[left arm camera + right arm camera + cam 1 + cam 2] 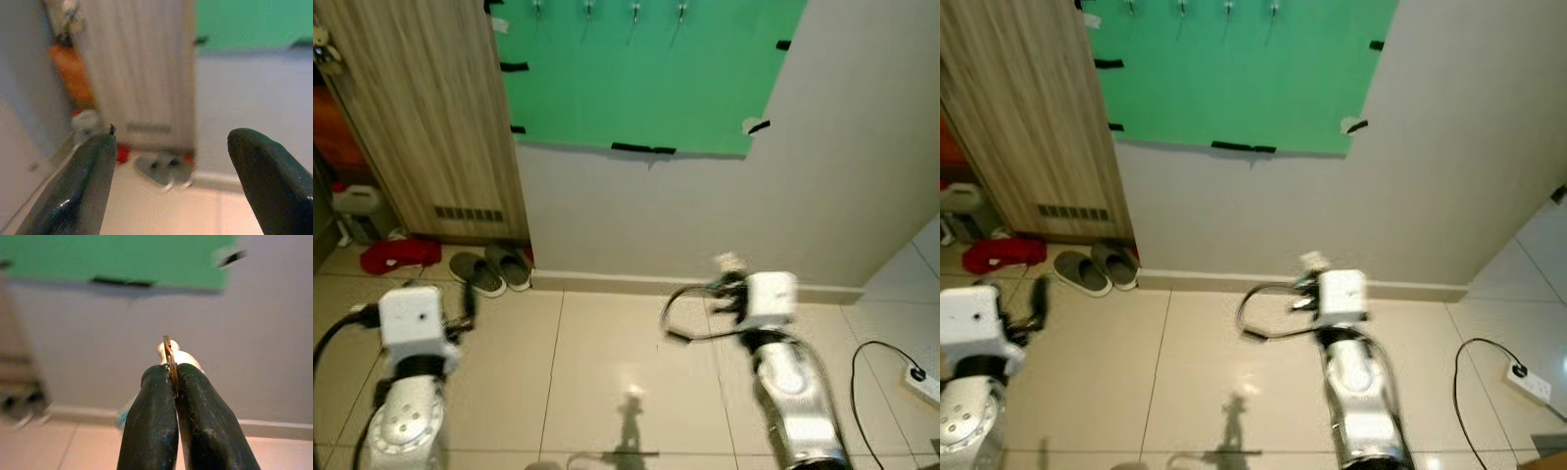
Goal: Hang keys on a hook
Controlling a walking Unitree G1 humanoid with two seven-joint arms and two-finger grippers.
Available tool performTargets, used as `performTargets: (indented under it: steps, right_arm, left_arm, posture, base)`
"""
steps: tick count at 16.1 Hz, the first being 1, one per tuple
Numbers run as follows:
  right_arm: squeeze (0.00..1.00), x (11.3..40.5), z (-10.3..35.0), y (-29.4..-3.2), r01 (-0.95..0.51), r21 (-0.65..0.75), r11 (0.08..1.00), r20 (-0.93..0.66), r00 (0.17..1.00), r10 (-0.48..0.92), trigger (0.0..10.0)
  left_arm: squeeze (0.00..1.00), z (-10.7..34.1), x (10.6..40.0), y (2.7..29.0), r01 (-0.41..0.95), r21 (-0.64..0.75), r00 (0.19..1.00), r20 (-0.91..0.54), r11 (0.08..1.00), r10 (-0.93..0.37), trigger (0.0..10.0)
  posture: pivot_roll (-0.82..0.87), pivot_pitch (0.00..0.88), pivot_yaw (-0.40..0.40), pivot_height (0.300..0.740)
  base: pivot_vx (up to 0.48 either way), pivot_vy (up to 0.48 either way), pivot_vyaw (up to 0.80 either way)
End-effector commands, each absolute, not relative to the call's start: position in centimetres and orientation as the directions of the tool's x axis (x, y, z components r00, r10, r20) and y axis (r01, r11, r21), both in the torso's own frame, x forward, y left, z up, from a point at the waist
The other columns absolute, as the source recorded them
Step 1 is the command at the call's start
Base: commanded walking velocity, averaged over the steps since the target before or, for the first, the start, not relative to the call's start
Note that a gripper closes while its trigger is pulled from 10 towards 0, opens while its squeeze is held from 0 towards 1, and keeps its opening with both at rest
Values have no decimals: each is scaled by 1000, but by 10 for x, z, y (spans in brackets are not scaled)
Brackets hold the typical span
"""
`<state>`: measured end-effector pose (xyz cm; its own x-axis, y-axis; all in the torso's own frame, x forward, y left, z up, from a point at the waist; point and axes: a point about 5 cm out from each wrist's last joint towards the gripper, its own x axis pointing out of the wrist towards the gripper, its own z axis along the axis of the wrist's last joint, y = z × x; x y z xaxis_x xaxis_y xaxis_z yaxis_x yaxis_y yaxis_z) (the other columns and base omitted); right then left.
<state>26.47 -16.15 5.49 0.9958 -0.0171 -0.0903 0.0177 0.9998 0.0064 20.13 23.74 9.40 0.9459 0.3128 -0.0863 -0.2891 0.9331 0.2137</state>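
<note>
Left eye view: right gripper [729,269], centre-right, reaches toward the wall below the green panel [646,73]; hooks [634,12] line the top edge; left gripper [468,299] is raised at lower left. Left wrist view: fingers [78,188] spread apart. Right wrist view: fingers [151,431] pinch the key ring [169,363], centre.

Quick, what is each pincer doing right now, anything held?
Left pincer: open, holding nothing.
Right pincer: closed on the key ring, which is pinched between its fingers.
</note>
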Motion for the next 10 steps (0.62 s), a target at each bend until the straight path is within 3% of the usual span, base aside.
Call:
performTargets:
  steps: [1, 4, 7, 10]
  right_arm:
    - [0, 266, 55, -177, 109, 51, 993, -100, 990, -104, 10000]
    - [0, 270, 54, -168, 20, -34, 999, -89, 996, -22, 10000]
    - [0, 272, 56, -174, 103, -5, 995, -86, 991, -103, 10000]
    - [0, 287, 69, -154, -23, -48, 999, -24, 999, 22, 10000]
  left_arm:
    - [0, 89, 205, 233, -279, 232, 955, -35, 932, 294, 10000]
    - [0, 88, 215, 218, -193, 181, 977, -58, 964, 206, 10000]
    - [0, 105, 226, 210, -175, 109, 985, 28, 979, 173, 10000]
    - [0, 112, 235, 210, -172, 78, 984, 53, 982, 168, 10000]
  posture:
    - [90, 0, -47, 740]
    - [80, 0, -45, 740]
    - [74, 0, -45, 740]
    - [67, 0, -48, 740]
  base:
    - [0, 0, 0]
    - [0, 0, 0]
    - [0, 0, 0]
    - [469, 0, 0]
